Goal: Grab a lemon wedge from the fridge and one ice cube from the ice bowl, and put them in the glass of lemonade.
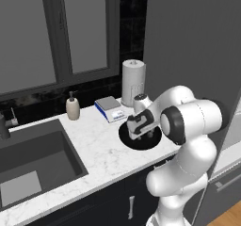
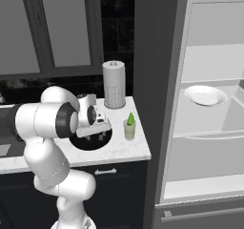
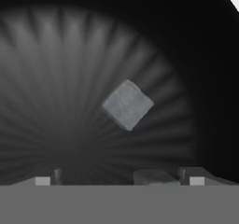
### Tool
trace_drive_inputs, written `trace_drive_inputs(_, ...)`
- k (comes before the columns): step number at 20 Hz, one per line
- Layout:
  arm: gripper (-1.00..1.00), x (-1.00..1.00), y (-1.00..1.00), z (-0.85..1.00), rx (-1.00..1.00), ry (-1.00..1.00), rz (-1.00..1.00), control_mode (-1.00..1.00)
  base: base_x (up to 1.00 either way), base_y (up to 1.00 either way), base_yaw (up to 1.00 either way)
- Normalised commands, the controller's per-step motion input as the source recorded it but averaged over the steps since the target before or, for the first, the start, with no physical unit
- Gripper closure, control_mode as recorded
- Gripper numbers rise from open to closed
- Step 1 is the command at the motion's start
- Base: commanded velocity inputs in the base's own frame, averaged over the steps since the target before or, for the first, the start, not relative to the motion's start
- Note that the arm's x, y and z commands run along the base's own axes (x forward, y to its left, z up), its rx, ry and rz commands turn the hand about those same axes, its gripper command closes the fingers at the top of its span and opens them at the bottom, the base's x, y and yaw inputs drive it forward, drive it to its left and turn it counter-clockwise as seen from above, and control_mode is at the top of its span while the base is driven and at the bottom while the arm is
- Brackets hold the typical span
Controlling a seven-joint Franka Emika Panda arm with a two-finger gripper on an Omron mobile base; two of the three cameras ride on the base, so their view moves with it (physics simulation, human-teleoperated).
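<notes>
1. The gripper [image 2: 97,136] points down into the ice bowl [image 2: 81,144], a wide, shallow black bowl near the front of the marble desk [image 1: 101,154].
2. The fingers [image 3: 196,180] are spread wide and hold nothing; in the hand view the two tips stand far apart at the bottom.
3. In the hand view a grey ice cube [image 3: 127,104] lies on the ribbed black floor of the bowl, roughly at its middle, ahead of the fingers and apart from them.
4. A second greyish lump [image 3: 154,176] sits low between the tips, nearer the right one; whether it touches a finger I cannot tell.
5. The glass of lemonade [image 2: 129,130] stands on the desk just beside the bowl, on the fridge side, near the desk's end.
6. The lemon wedge [image 2: 130,118] sticks up green and pointed from the top of the glass.
7. The fridge [image 2: 157,104] stands at the end of the desk with its door open; pale shelves show inside, and a white plate [image 2: 206,95] rests on one of them.
8. Behind the bowl, a tall white paper-towel roll [image 1: 133,83] stands against the dark wall.
9. A flat blue-edged scale-like block [image 1: 110,108] lies left of the roll.
10. A beige soap bottle [image 1: 72,107] stands by the dark sink [image 1: 33,161].
</notes>
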Motion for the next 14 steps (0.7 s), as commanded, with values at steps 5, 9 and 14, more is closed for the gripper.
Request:
trace_drive_inputs(5, -1.0, -0.19, 0.0, 0.0, 0.05, -0.03, -0.01, -1.0, 0.0, 0.0, 0.0)
trace_drive_inputs(9, -1.0, -0.01, 0.0, -0.07, 0.04, 0.0, -0.04, -1.0, 0.0, 0.0, 0.0)
trace_drive_inputs(14, -1.0, 0.0, 0.0, -0.23, 0.02, 0.0, -0.06, -1.0, 0.0, 0.0, 0.0)
